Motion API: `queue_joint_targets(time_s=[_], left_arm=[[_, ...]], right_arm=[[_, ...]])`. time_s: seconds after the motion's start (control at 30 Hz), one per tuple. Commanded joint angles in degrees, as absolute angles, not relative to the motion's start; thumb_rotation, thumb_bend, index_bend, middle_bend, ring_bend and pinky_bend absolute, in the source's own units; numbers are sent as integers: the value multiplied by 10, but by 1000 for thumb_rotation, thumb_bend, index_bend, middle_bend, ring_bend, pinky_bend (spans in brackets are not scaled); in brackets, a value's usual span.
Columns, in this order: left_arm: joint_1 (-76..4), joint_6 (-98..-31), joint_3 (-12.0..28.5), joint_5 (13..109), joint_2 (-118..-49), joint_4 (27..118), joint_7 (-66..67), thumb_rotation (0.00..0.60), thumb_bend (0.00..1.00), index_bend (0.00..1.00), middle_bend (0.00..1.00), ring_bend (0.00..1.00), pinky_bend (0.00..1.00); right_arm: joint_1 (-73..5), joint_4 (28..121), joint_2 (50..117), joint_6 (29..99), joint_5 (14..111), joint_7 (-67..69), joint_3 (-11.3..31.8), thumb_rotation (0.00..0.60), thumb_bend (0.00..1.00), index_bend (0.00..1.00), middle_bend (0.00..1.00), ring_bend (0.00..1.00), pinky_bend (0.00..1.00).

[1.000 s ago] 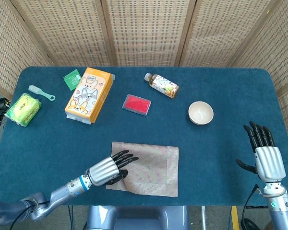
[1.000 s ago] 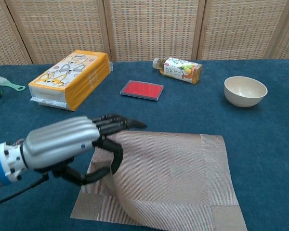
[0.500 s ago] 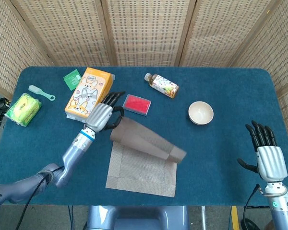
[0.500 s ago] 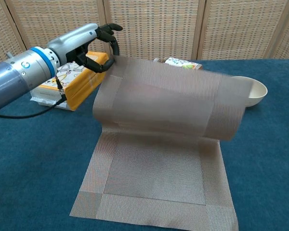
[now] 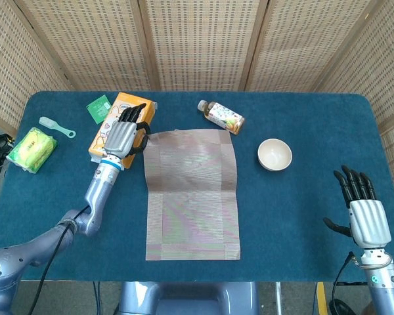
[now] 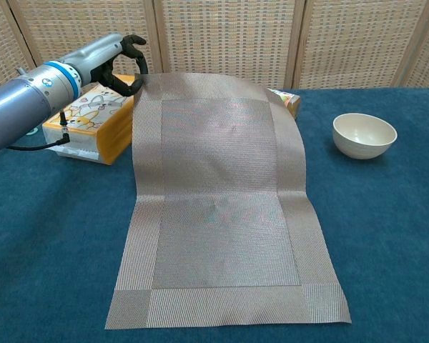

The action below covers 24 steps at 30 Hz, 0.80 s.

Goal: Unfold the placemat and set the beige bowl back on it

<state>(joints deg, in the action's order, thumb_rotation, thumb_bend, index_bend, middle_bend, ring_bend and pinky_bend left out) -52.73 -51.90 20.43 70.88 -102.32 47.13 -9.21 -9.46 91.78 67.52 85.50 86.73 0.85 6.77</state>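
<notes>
Placemat (image 5: pixel 192 194) opened out full length, running 12 to 6 o'clock down the middle of the tabletop (image 5: pixel 302 223); near half lies flat, far half not yet down — in the chest view it arches up off the cloth, a crease showing across the middle. So the unfold looks nearly done, judged from how it lies: the far edge needs lowering and letting go. Bowl step not started. Bowl (image 5: pixel 274 154) sits upright on bare tabletop at about 2 o'clock from the mat's centre, near its right edge but apart, nothing in it. Left hand (image 5: pixel 123 134) is stretched far forward, at 11 o'clock, over the orange box (image 5: pixel 104 146); its fingers (image 6: pixel 132 44) are curled in and pinch the mat's far left corner, holding it raised. Arm long and low from the near left of the tabletop, forearm nearly straight. Right hand (image 5: pixel 362 209) idles at the near right edge, 4 o'clock — fingers spread and pointing away, holding nothing, well apart from the bowl. Bottle (image 5: pixel 221 116) lies at 12 o'clock, just behind the mat's raised far edge; the mat may come down on it. Green packet (image 5: pixel 31 149) far left, untouched.
</notes>
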Motion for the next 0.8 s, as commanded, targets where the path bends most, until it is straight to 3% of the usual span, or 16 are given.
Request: queue_joint_targets(time_s=[0.03, 0.17, 0.37, 0.6, 0.8], left_arm=[[-526, -521, 207, 699, -1011, 483, -68, 600, 0, 0, 0, 0, 0], [-512, -548, 226, 678, -974, 547, -33, 600, 0, 0, 0, 0, 0], [-424, -627, 239, 661, -797, 786, 40, 600, 0, 0, 0, 0, 0], [-323, -700, 202, 616, -661, 989, 150, 600, 0, 0, 0, 0, 0], [-259, -744, 165, 583, -612, 1075, 172, 600, 0, 0, 0, 0, 0]], right_arm=[[-95, 919, 676, 851, 867, 4, 66, 600, 62, 0, 0, 0, 0], [-97, 921, 675, 844, 870, -3, 61, 600, 62, 0, 0, 0, 0], [-111, 918, 675, 825, 922, -16, 35, 600, 62, 0, 0, 0, 0], [-160, 898, 676, 757, 983, -37, 7, 600, 62, 0, 0, 0, 0], [-194, 904, 679, 705, 1010, -42, -11, 600, 62, 0, 0, 0, 0]])
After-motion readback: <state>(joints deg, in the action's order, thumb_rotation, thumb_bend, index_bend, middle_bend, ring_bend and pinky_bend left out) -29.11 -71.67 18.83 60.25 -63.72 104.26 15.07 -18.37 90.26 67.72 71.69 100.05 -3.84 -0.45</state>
